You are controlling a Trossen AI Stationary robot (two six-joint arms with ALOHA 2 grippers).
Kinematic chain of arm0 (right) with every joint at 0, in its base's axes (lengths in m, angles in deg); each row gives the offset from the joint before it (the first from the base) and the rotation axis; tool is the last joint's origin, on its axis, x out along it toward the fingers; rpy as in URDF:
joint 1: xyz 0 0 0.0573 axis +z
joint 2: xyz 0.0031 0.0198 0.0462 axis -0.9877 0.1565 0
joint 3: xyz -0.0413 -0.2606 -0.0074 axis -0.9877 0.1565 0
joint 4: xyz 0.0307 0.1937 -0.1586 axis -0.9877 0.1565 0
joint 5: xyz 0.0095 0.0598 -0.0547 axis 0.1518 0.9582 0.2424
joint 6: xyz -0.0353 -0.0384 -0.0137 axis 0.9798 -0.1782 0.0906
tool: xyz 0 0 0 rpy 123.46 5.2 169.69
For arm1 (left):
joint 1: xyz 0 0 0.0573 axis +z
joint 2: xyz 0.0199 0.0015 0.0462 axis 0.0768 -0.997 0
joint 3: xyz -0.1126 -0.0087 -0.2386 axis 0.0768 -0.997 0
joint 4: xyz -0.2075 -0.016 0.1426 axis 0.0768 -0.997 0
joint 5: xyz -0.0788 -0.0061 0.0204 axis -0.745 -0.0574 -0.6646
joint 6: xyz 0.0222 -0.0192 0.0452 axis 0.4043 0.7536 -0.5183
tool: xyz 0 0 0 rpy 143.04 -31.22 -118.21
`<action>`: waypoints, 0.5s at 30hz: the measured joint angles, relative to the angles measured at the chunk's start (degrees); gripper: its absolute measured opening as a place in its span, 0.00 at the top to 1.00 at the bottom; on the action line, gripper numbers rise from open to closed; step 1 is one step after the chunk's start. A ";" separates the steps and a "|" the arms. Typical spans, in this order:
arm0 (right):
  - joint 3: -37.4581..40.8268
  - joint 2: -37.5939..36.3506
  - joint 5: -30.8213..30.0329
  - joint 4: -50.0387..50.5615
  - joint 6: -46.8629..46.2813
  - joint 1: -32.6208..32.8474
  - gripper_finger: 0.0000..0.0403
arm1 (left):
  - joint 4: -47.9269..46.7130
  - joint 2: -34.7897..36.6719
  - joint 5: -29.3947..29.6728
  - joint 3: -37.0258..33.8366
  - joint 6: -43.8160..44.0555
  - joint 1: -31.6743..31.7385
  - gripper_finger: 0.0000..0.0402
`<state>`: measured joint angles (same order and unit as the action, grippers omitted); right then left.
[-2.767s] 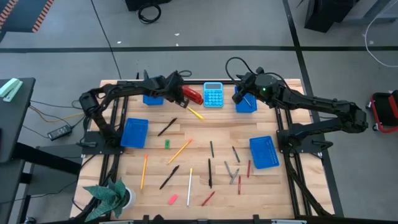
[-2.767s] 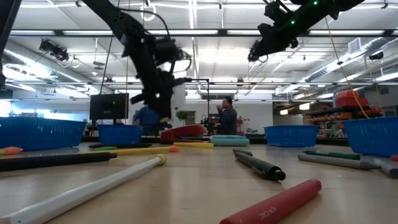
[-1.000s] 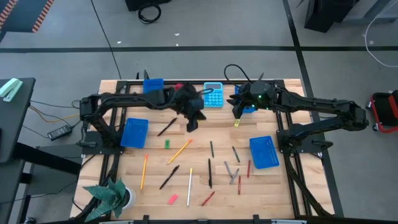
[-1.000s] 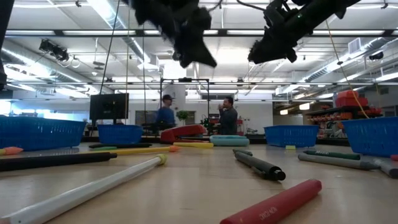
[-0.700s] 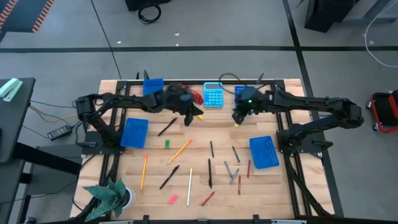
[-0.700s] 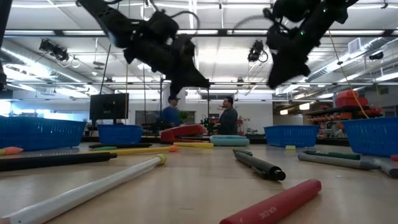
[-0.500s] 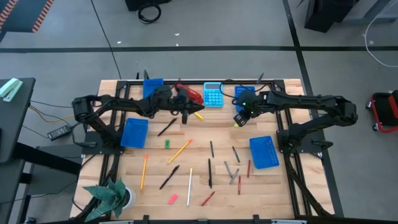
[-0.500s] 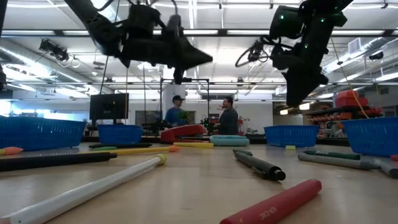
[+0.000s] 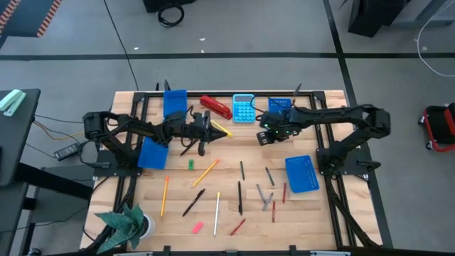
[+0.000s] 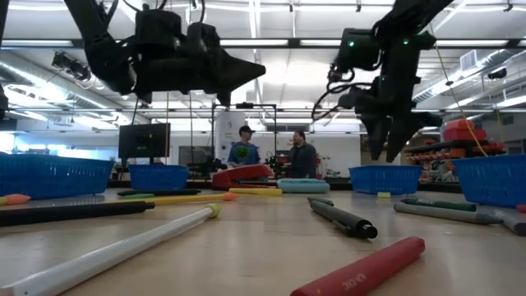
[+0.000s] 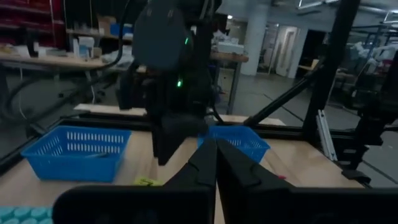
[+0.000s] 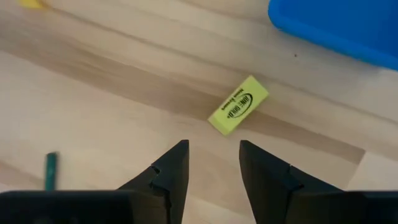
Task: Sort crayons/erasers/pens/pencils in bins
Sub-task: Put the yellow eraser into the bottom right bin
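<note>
- Jaws apart on the right gripper point(image 12: 213, 163), pointing down above the table with nothing between them; the left gripper point(image 11: 216, 160) has its jaws pressed together, empty.
- Yellow eraser point(image 12: 238, 105) lies flat on the wood just ahead of the right fingers point(image 12: 171, 168), untouched.
- Blue bin point(image 12: 336, 22) sits near it, apart.
- Left gripper hangs level over the table's left-centre.

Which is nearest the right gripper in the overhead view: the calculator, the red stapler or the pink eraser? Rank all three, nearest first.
Measured from the right gripper:
1. The calculator, just beyond it, by the table's far edge.
2. The red stapler, left of the calculator.
3. The pink eraser, far off by the near edge, to the left.
</note>
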<state>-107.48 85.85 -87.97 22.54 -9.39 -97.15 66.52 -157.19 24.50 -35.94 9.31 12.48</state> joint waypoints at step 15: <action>-2.65 11.45 -1.86 3.34 -6.11 -2.56 0.45 | 1.98 -0.07 0.55 -9.94 -4.95 1.86 0.96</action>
<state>-110.13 97.30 -89.83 25.88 -15.51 -99.70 68.49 -157.25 25.05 -45.88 4.37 14.34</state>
